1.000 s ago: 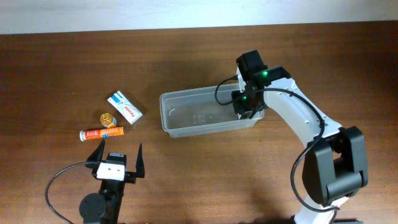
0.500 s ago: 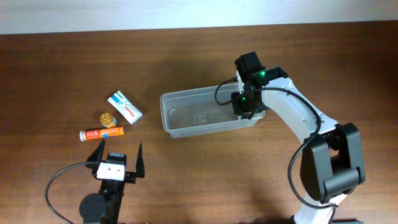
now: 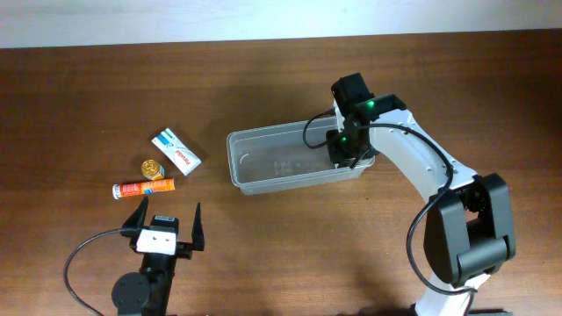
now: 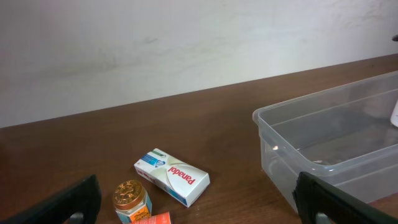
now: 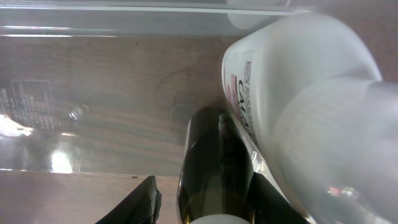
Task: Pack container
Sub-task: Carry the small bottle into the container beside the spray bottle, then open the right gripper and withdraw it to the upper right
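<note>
The clear container (image 3: 263,136) lies mid-table; its near corner shows in the left wrist view (image 4: 280,149). My right gripper (image 3: 347,158) reaches down into its right end. In the right wrist view the jaws (image 5: 211,202) stand open around a dark glossy bottle (image 5: 214,155), with a gap between the left finger (image 5: 146,199) and the bottle. A white bottle (image 5: 298,106) lies just right of it on the container floor (image 5: 93,93). My left gripper (image 3: 167,215) rests open at the table's front left, holding nothing (image 4: 199,214).
Left of the container lie a white Panadol box (image 3: 176,151) (image 4: 172,177), a small gold-lidded jar (image 3: 152,167) (image 4: 131,198) and an orange tube (image 3: 143,188) (image 4: 155,219). A pale wall runs behind the table's far edge.
The right gripper's jaws have parted inside the container's right end, and the container has shifted a touch to the right. The left arm has not moved.
</note>
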Controlling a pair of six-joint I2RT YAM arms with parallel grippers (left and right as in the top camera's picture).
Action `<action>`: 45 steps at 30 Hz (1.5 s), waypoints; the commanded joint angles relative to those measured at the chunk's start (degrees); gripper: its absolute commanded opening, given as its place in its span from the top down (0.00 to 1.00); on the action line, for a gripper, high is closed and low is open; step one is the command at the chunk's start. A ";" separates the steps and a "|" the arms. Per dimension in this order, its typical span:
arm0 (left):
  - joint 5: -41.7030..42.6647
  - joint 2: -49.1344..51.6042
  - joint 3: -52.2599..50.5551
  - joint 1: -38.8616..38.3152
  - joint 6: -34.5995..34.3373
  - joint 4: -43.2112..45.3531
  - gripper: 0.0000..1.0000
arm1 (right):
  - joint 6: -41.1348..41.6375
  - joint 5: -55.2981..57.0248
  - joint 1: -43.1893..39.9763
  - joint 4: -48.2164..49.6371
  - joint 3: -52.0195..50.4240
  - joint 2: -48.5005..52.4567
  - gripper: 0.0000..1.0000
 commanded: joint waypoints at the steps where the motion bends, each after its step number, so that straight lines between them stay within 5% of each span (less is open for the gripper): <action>1: -0.35 -0.33 -0.42 0.28 1.14 0.09 0.01 | 0.26 1.11 0.37 -0.68 1.55 0.02 0.58; 11: -0.35 -0.33 -0.42 0.28 1.14 0.09 0.01 | -0.96 1.79 0.31 -13.92 17.68 -3.82 0.45; 17: -0.35 -0.33 -0.42 0.28 1.14 0.09 0.01 | -1.01 8.79 -1.29 -25.14 30.99 -4.39 0.22; 30: -0.35 -0.33 -0.42 0.28 1.14 0.09 0.01 | 1.11 4.33 -19.78 -32.79 34.80 -4.20 0.02; 45: -0.35 -0.33 -0.42 0.28 1.14 0.09 0.01 | 4.17 4.26 -34.75 -32.41 34.16 -0.79 0.02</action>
